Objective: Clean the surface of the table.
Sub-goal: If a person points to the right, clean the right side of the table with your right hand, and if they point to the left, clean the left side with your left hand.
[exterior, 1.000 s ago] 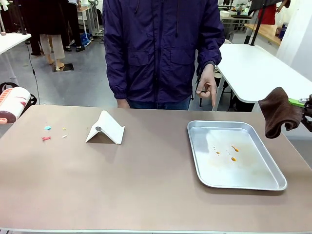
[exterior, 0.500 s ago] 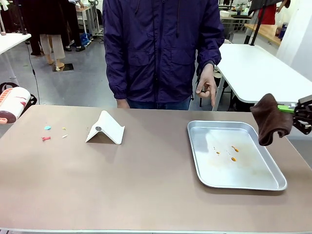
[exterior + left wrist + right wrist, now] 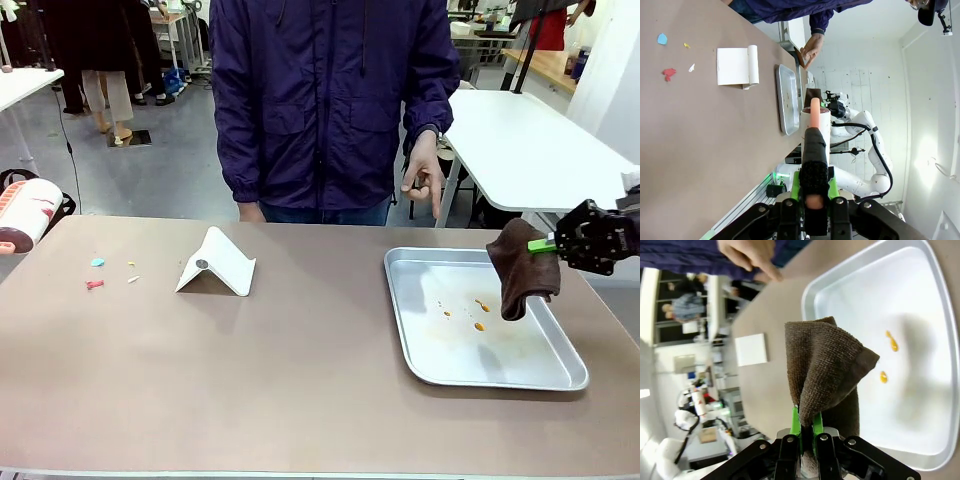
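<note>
The taupe-brown table (image 3: 300,370) carries small blue, red and yellow scraps (image 3: 97,274) at its left. My right gripper (image 3: 548,243) is shut on a dark brown cloth (image 3: 520,275), which hangs over the right side of a silver tray (image 3: 420,350) with orange spots (image 3: 478,315). In the right wrist view the cloth (image 3: 825,370) is pinched between the green pads of the right gripper (image 3: 806,427) above the tray (image 3: 920,270). My left gripper (image 3: 813,182) is shut on the handle of a white roller (image 3: 815,122); that roller (image 3: 28,212) pokes in at the table's left edge.
A white folded card (image 3: 215,262) stands left of the table's middle. A person in a dark blue jacket stands at the far side, one hand (image 3: 425,180) pointing a finger down near the tray's far edge. White tables stand behind.
My right gripper has carried the cloth leftward and down, from beyond the table's right edge to over the tray's right side. Roller, scraps and card have not moved.
</note>
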